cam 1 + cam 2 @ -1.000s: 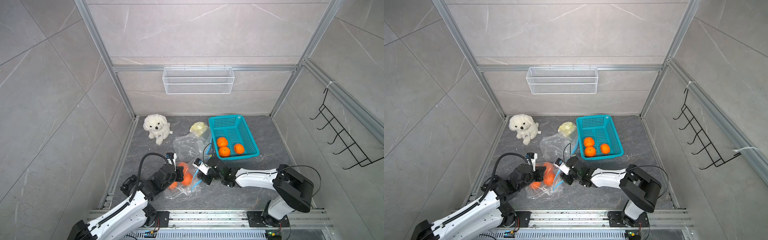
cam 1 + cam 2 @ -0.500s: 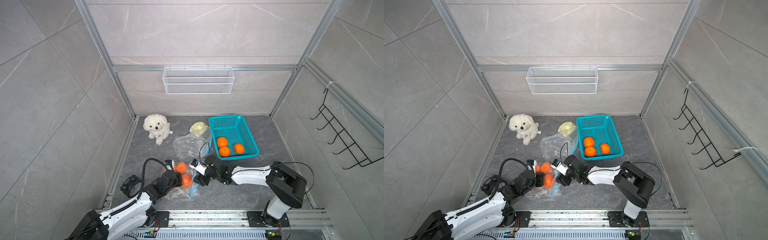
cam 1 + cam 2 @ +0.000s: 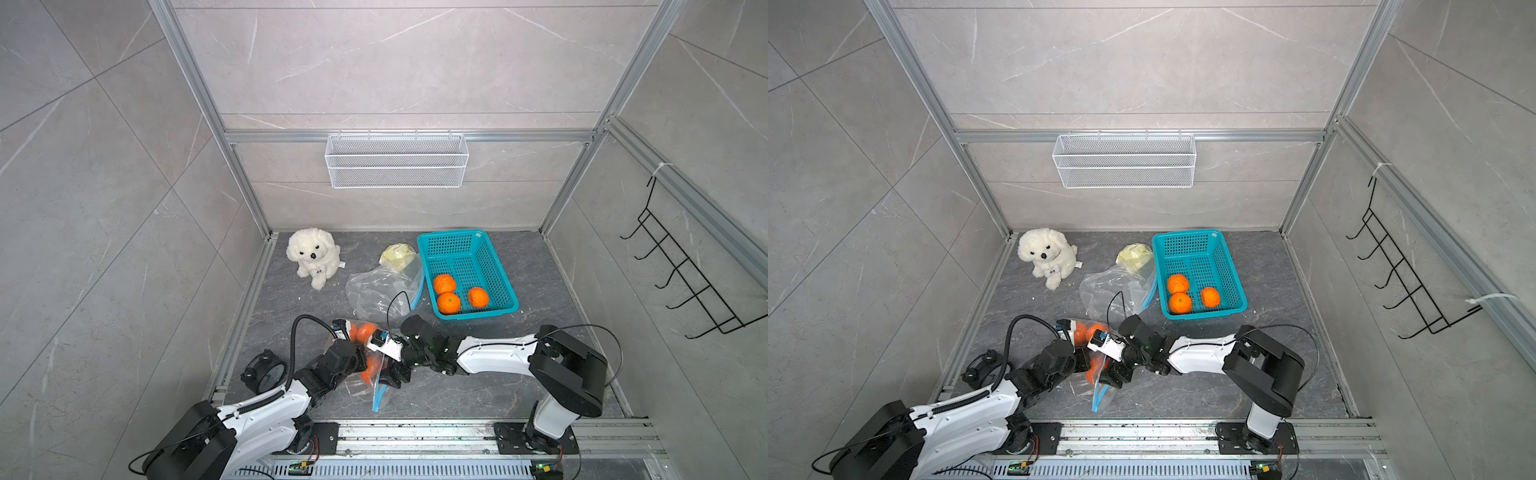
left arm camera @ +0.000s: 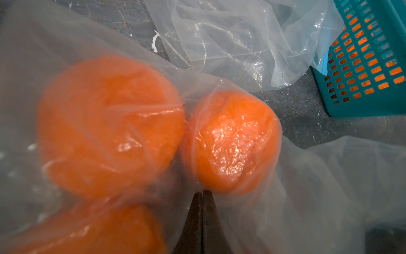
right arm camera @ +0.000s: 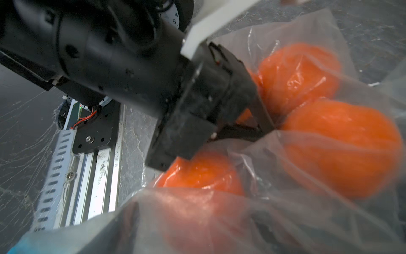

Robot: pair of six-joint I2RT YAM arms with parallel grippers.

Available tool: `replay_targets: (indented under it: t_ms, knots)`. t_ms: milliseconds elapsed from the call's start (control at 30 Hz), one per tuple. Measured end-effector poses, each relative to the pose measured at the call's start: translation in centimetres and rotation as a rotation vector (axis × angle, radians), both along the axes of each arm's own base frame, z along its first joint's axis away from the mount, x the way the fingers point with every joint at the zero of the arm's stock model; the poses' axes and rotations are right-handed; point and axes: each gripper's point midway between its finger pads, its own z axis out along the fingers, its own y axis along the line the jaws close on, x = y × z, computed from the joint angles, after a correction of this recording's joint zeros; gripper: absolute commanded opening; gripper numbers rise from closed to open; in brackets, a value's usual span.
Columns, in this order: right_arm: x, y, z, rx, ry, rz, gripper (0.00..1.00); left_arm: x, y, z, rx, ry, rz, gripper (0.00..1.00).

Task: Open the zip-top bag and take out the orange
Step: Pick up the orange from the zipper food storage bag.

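The blue zip strip (image 3: 377,398) of the zip-top bag (image 4: 307,180) now trails toward the near edge of the desk (image 3: 457,395), nearer than a second ago. The left end effector (image 4: 202,194) has come down toward the desk. Its jaws are fully closed and pinch bag film beside the oranges. The right end effector (image 3: 392,375) has swung down and left onto the bag mouth. Film covers its jaws, which are open, but whether they grip anything cannot be told. Four oranges (image 4: 230,140) remain inside the bag, between the two end effectors.

Judgement: the bag is being tensioned for opening, and extraction has not begun.

Farther right, the bag with the pale yellow item and the teal basket (image 3: 457,233) are unchanged.
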Motion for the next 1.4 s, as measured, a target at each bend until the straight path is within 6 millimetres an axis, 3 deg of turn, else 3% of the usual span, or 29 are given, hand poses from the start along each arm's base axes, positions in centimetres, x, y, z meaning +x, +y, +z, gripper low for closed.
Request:
replay_targets:
  t_ms: [133, 267, 533, 633, 800, 967, 1100, 1400]
  knots:
    - [0.4, 1.7, -1.0, -0.029, -0.005, 0.002, 0.69, 0.1, -0.5, -0.1, -0.017, 0.002, -0.011, 0.0]
    - [0.6, 1.5, -1.1, -0.042, -0.018, -0.017, 0.64, 0.1, -0.5, -0.2, -0.017, 0.001, -0.008, 0.0]
    - [1.2, -3.0, -1.1, -0.118, -0.094, -0.15, 0.62, 0.2, 0.1, -0.4, 0.0, -0.004, 0.016, 0.0]
    - [1.3, -4.2, -1.1, -0.139, -0.106, -0.188, 0.67, 0.3, 0.4, -0.5, 0.012, -0.006, 0.027, 0.0]
    - [1.5, -5.1, -1.3, -0.171, -0.1, -0.228, 0.74, 0.3, 0.7, -0.6, 0.025, -0.006, 0.039, 0.0]
    - [1.4, -6.2, -1.9, -0.201, -0.086, -0.26, 0.75, 0.3, 0.8, -0.8, 0.03, -0.003, 0.041, 0.0]
    - [1.3, -7.4, -1.4, -0.212, -0.086, -0.299, 0.58, 0.4, 0.7, -1.0, 0.034, 0.001, 0.041, 0.0]
    - [1.8, -9.2, -0.8, -0.254, -0.094, -0.377, 0.43, 0.6, 0.7, -1.2, 0.05, 0.006, 0.049, 0.0]
